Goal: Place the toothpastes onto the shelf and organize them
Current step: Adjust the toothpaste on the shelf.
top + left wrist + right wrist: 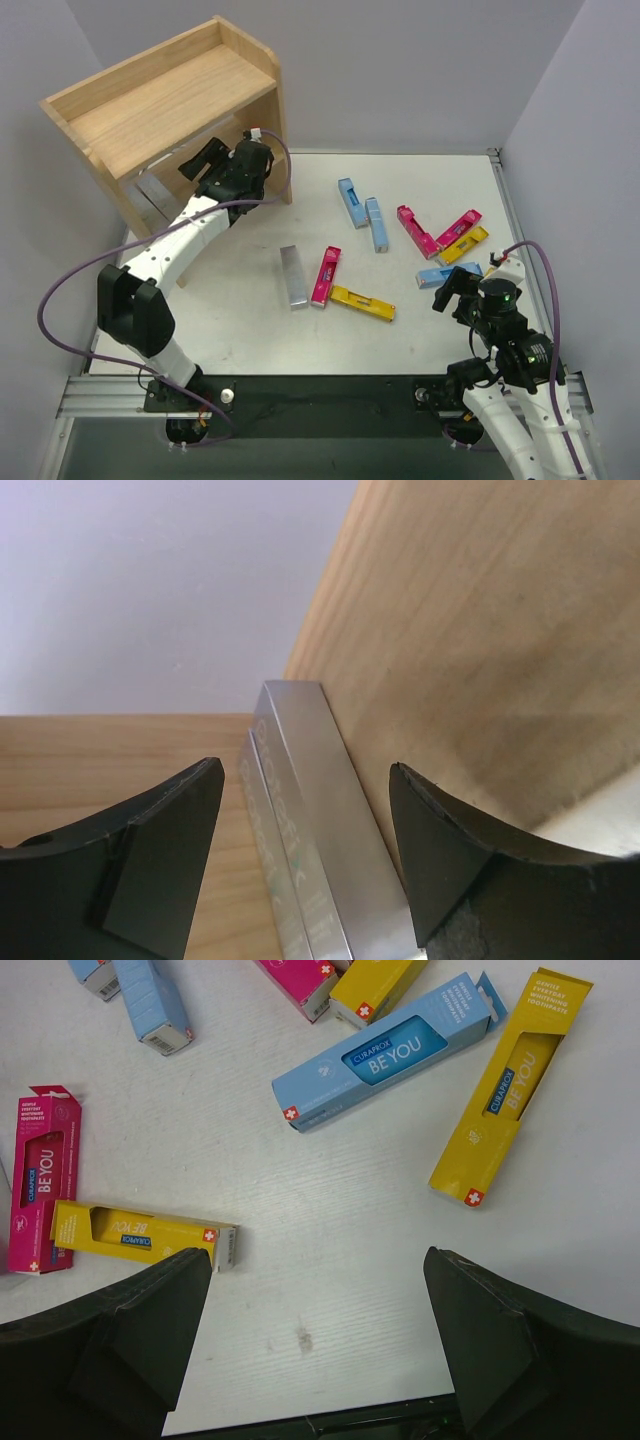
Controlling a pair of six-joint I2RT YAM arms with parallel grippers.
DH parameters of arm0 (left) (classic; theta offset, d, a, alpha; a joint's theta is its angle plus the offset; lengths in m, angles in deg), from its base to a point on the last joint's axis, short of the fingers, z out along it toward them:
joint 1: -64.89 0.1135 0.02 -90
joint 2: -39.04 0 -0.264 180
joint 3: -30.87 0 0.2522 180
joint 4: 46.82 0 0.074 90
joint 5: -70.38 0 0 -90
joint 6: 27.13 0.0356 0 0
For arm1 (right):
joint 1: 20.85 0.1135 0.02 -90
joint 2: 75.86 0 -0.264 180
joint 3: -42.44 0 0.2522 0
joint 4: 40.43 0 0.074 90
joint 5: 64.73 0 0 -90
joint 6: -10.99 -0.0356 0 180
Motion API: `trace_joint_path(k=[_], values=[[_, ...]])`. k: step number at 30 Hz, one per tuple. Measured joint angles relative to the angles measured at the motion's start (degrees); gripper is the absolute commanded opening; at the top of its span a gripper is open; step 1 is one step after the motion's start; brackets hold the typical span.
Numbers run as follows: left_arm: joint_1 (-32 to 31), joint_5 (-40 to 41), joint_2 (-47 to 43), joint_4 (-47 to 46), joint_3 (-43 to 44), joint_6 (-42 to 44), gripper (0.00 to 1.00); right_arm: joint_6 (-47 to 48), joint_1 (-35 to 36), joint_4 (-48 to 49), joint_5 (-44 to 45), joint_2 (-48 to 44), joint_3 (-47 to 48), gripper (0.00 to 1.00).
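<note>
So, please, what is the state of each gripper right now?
Left gripper: jaws open, nothing held; silver cartons lie just ahead.
Right gripper: jaws open, nothing held.

- We see the left arm [190, 235]: white links, black joints.
- The right arm [505, 345] matches, with a green light [507, 296] on top.
- We note purple cables [41, 310] looping beside each.
- Jaws: matte black.

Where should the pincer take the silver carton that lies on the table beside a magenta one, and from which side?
Take the silver carton across its narrow width, in its far half, coming straight down from above. It lies flat, so only the long edges offer a hold; the magenta carton angles toward its near end, leaving more bare table beside the far half.
</note>
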Motion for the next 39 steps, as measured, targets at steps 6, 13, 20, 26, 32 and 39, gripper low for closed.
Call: trace_joint_path(k=[6,13,20,26,32,39], values=[[2.64,1.88,2.21,-9.97,-1.9,10.62,0.79,0.0,0.0,0.0,0.0,-0.02,0.0,0.93],[5.4,3.45,3.5,-12.31,-2.93,15.47,0.79,0.0,0.0,0.0,0.0,-0.02,0.0,0.93],[7.63,5.55,3.58,-11.89,-4.42,15.76,0.79,0.02,0.0,0.0,0.0,-0.02,-0.02,0.93],[9.01,6.88,3.58,-11.02,-5.42,14.53,0.79,0.0,0.0,0.0,-0.02,-0.02,-0.02,0.93],[9.27,7.02,3.52,-10.25,-5.84,13.73,0.79,0.02,0.0,0.02,0.0,0.0,-0.04,0.93],[9.29,7.02,3.32,-10.23,-5.86,12.92,0.8,0.04,0.0,0.02,0.0,0.0,-0.04,0.93]])
